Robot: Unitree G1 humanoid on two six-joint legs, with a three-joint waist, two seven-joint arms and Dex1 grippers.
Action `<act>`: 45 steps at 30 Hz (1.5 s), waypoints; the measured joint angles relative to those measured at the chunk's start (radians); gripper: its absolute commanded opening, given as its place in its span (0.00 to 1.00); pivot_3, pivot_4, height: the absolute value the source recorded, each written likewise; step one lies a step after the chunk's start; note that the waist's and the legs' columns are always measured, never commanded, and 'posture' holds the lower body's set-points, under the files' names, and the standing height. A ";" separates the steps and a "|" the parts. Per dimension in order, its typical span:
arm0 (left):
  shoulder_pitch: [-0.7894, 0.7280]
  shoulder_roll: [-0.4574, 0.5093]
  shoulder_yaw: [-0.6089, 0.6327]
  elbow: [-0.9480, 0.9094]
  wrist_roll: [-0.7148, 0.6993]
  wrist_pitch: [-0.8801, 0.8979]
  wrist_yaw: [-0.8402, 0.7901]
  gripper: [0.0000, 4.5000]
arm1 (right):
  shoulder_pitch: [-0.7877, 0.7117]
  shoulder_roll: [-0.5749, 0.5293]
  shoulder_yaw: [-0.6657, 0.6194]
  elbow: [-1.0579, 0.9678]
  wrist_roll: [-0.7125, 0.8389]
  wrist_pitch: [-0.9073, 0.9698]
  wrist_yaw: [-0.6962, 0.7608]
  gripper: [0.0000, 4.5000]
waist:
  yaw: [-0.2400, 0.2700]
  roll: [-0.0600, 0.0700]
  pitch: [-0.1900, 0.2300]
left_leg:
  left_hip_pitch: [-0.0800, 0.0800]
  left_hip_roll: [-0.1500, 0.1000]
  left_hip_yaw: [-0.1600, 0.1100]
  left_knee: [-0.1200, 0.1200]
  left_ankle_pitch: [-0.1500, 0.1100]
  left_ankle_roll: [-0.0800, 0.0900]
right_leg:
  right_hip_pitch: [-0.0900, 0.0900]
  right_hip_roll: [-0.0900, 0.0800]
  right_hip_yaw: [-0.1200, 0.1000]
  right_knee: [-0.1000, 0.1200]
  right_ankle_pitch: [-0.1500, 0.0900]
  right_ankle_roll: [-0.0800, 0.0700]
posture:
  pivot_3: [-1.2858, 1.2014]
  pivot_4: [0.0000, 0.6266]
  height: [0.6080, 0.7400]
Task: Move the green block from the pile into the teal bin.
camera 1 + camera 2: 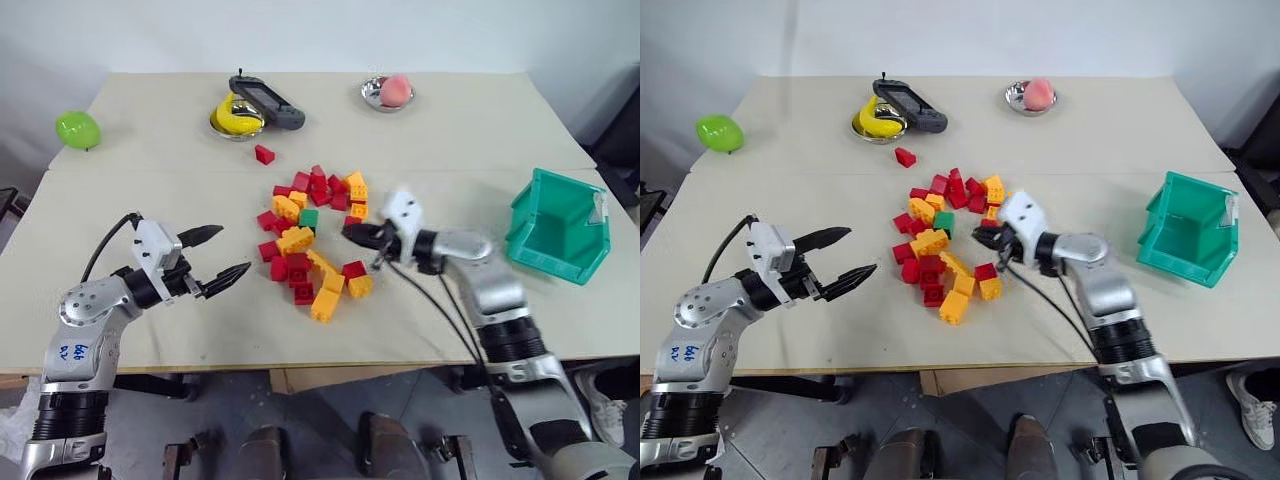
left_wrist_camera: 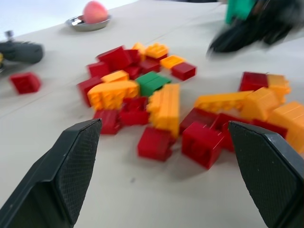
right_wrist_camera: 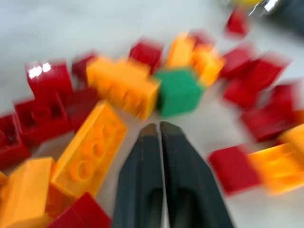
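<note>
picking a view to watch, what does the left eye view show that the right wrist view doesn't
Left eye view alone: the teal bin, the open left gripper, a lime-green fruit, a peach in a steel bowl. Right wrist view alone: the right gripper close up, fingers together just short of the green block. Both: the green block and the red and yellow pile.

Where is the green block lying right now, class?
In the left eye view the green block lies on the table, in the middle of the pile, beside yellow bricks, just left of the right gripper.
</note>
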State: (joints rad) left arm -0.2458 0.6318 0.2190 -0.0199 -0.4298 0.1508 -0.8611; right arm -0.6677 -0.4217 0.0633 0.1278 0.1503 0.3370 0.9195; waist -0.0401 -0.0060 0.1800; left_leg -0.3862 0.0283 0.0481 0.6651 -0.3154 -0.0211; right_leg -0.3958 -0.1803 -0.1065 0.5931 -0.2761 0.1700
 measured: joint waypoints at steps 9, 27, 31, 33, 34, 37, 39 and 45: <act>0.049 0.017 0.045 0.001 -0.001 -0.029 -0.024 1.00 | 0.157 -0.204 -0.081 0.038 0.027 -0.025 0.042 0.96 | 0.013 0.000 0.000 | 0.000 0.000 0.001 0.000 0.000 0.000 | 0.000 0.000 0.000 0.000 0.000 0.000 | 0.52 0.24 1.00; 0.094 0.014 0.049 -0.048 -0.006 -0.017 -0.002 1.00 | -0.377 0.151 0.108 0.776 -0.151 -0.316 -0.068 0.99 | 0.002 0.000 0.000 | 0.000 0.000 0.002 0.000 0.000 0.000 | 0.000 0.000 0.000 0.001 0.000 0.000 | 0.52 0.24 1.00; 0.095 0.013 0.049 -0.051 -0.007 -0.010 0.006 1.00 | -0.482 0.219 0.108 0.965 -0.178 -0.382 -0.078 0.99 | -0.003 0.000 0.000 | 0.000 0.000 0.001 0.000 0.000 0.000 | 0.000 0.000 0.000 0.000 0.000 0.000 | 0.52 0.24 1.00; 0.095 0.013 0.049 -0.056 -0.009 -0.007 0.011 1.00 | -0.514 0.252 0.108 1.022 -0.185 -0.397 -0.076 0.99 | -0.012 0.000 0.000 | 0.000 0.000 0.001 0.000 0.000 0.000 | 0.000 0.000 0.000 0.000 0.000 0.000 | 0.52 0.24 1.00; 0.095 0.013 0.049 -0.059 -0.011 -0.006 0.013 1.00 | -0.527 0.268 0.107 1.048 -0.190 -0.402 -0.075 0.99 | -0.016 0.000 0.000 | 0.000 0.000 0.001 0.000 0.000 0.000 | 0.000 0.000 0.000 0.000 0.000 0.000 | 0.52 0.24 1.00; 0.095 0.013 0.049 -0.072 -0.014 0.001 0.018 1.00 | -0.552 0.298 0.104 1.102 -0.199 -0.405 -0.076 0.99 | -0.024 0.000 0.000 | 0.001 0.001 0.001 -0.001 0.000 0.000 | 0.000 0.000 0.000 0.000 0.000 0.000 | 0.52 0.24 1.00; 0.095 0.013 0.049 -0.078 -0.014 0.001 0.020 1.00 | -0.563 0.311 0.088 1.133 -0.201 -0.405 -0.073 0.99 | -0.024 0.000 0.000 | 0.000 0.001 0.001 -0.001 0.000 0.000 | 0.000 0.000 0.000 0.000 0.000 0.000 | 0.52 0.24 1.00; 0.096 0.011 0.049 -0.090 -0.014 0.002 0.032 1.00 | -0.571 0.337 0.068 1.156 -0.201 -0.418 -0.035 0.64 | -0.029 0.000 0.000 | 0.000 0.001 0.001 -0.001 0.000 0.000 | 0.000 0.000 0.000 0.000 0.000 0.000 | 0.52 0.24 1.00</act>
State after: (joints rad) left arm -0.1498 0.6424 0.2682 -0.1095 -0.4441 0.1531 -0.8288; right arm -1.2382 -0.0848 0.1313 1.2836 -0.0507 -0.0808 0.8848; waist -0.0690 -0.0057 0.1803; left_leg -0.3857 0.0288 0.0490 0.6644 -0.3155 -0.0211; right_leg -0.3961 -0.1803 -0.1067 0.5934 -0.2759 0.1696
